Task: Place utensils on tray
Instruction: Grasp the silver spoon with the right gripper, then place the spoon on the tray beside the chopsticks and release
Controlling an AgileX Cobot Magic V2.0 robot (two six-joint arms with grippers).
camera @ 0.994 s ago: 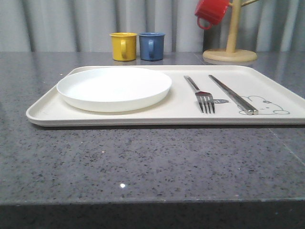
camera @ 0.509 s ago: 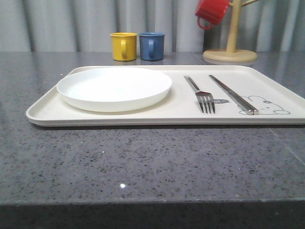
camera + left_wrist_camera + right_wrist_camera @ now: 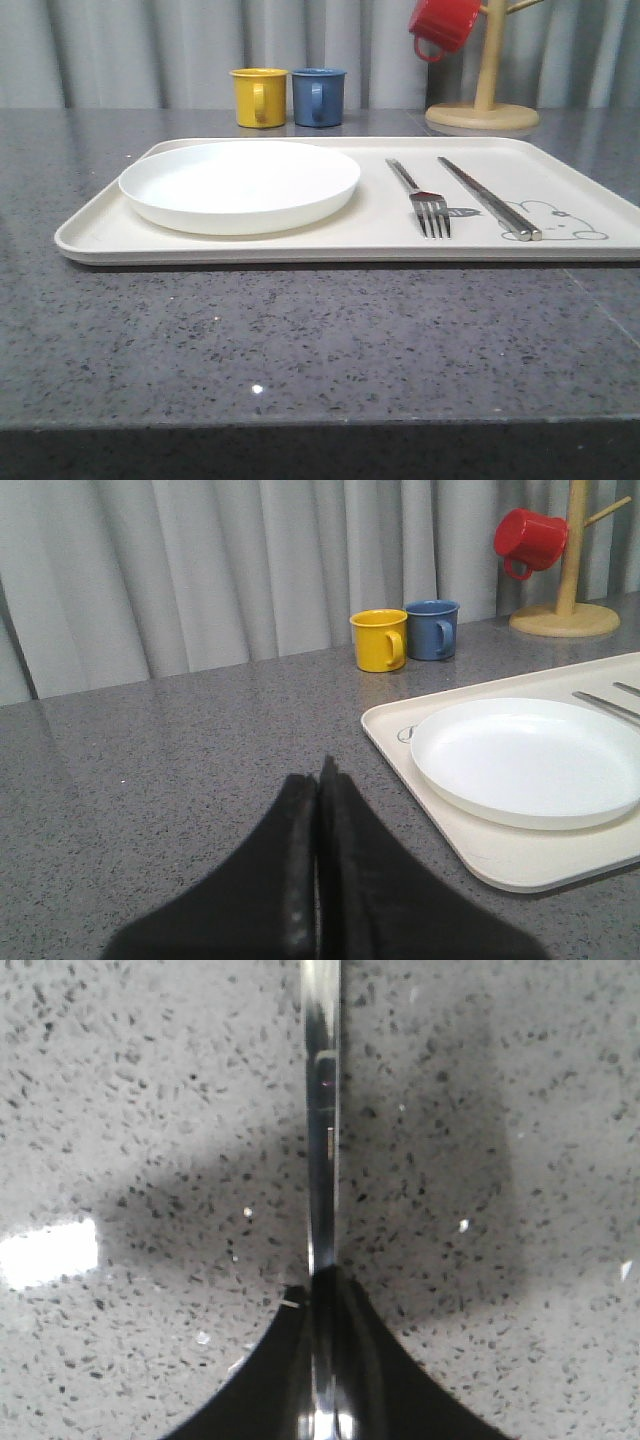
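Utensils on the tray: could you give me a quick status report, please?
Left tool shut, empty, over bare counter. Right tool shut on a slim silver utensil handle above the counter. Fork and chopsticks on tray beside plate. Nothing blocking.

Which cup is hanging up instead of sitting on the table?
The red mug. It hangs from the wooden mug tree, off the table, while the yellow mug and blue mug stand side by side on the countertop.

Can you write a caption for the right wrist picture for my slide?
Right end effector shut on a slim silver utensil handle, held over the speckled grey countertop.
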